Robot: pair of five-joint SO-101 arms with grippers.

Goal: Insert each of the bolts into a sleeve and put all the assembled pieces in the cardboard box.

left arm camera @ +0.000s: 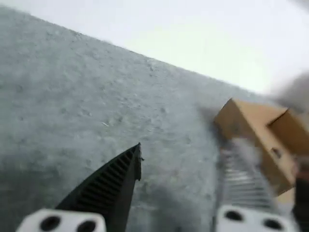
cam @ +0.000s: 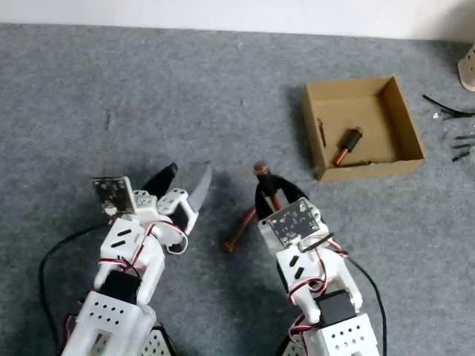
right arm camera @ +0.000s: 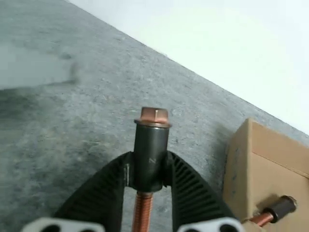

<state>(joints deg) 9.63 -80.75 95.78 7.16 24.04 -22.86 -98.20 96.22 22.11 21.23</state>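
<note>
My right gripper [cam: 265, 187] [right arm camera: 148, 164] is shut on a dark sleeve [right arm camera: 150, 154] with a copper bolt through it. The bolt's head [cam: 260, 170] [right arm camera: 154, 116] sticks out past the fingertips. A second copper bolt [cam: 238, 229] lies on the grey felt just left of that gripper. My left gripper [cam: 183, 180] [left arm camera: 186, 151] stands open with nothing in it, left of the loose bolt. The cardboard box [cam: 364, 169] [left arm camera: 256, 130] [right arm camera: 270, 159] sits at the back right. It holds an assembled piece [cam: 346, 146] [right arm camera: 276, 212].
Black cables and small parts [cam: 454, 126] lie right of the box, with a pale object [cam: 467, 67] at the far right edge. A thin dark item [cam: 321, 132] leans on the box's left inner wall. Grey felt [cam: 111, 89] covers the table.
</note>
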